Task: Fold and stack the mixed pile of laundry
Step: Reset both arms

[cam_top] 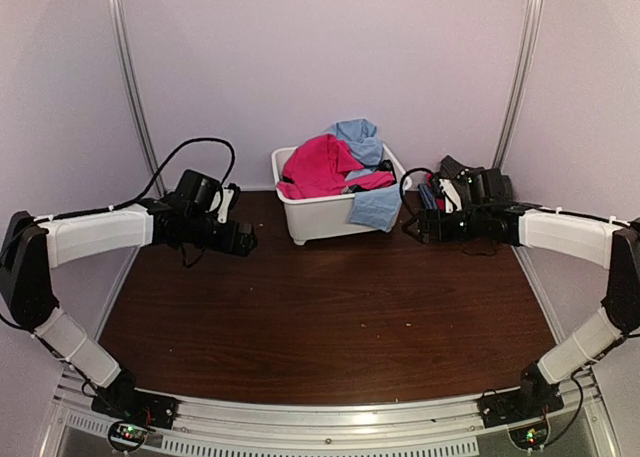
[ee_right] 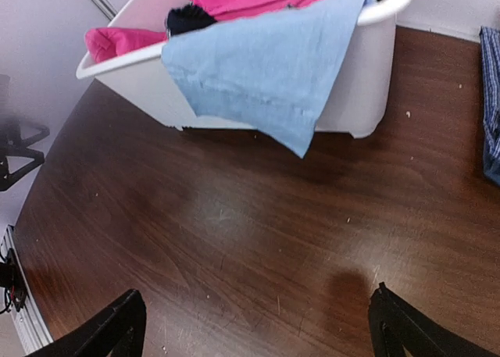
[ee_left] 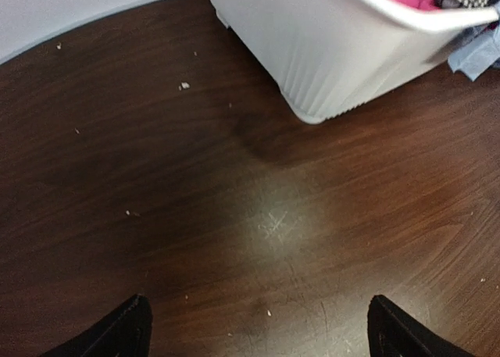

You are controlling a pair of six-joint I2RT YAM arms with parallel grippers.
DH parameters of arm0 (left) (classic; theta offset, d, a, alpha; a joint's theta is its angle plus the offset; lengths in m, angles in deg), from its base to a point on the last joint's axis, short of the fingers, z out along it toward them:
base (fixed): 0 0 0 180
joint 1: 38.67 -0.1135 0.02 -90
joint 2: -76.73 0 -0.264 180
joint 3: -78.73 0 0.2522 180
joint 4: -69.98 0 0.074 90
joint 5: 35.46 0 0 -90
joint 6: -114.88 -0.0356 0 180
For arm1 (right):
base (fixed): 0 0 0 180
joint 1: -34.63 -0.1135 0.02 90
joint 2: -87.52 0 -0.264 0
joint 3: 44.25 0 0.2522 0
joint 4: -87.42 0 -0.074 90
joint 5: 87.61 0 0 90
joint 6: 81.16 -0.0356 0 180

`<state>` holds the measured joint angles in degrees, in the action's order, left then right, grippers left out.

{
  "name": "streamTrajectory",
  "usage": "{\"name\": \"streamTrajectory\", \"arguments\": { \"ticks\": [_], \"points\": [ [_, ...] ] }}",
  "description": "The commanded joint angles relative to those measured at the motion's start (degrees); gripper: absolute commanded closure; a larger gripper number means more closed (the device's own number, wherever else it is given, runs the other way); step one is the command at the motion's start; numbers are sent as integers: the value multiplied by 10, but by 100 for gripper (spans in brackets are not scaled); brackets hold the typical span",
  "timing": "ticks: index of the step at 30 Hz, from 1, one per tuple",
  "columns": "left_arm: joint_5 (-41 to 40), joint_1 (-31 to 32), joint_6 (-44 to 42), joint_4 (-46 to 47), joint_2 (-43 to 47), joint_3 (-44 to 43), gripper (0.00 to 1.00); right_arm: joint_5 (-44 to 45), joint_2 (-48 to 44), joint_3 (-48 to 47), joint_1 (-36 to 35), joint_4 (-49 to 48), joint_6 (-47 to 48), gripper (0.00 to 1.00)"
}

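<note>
Evidently left black gripper [cam_top: 243, 243] and right black gripper [cam_top: 421, 227], jaws apart, empty, are flanking white rectangular plastic tub [cam_top: 320, 222] at 12 o'clock, apparently to unload its pink-blue cloth laundry pile [cam_top: 322, 167].

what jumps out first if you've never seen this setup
The white tub at the back centre of the table, heaped with a bright pink-red garment, a light blue cloth draped over its front rim. Either side, the left pincer and right pincer hang open and empty.
</note>
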<state>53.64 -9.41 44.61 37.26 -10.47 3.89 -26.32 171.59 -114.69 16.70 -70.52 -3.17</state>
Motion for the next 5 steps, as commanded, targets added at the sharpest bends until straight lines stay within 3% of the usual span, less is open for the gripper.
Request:
{"name": "streamTrajectory", "arguments": {
  "ticks": [1,5],
  "points": [
    [3,15,37,85,29,76,2,30,-58,93,-15,-95,-26,0],
    [-3,22,58,112,35,109,2,40,-73,116,-15,-103,-26,0]
  ]
}}
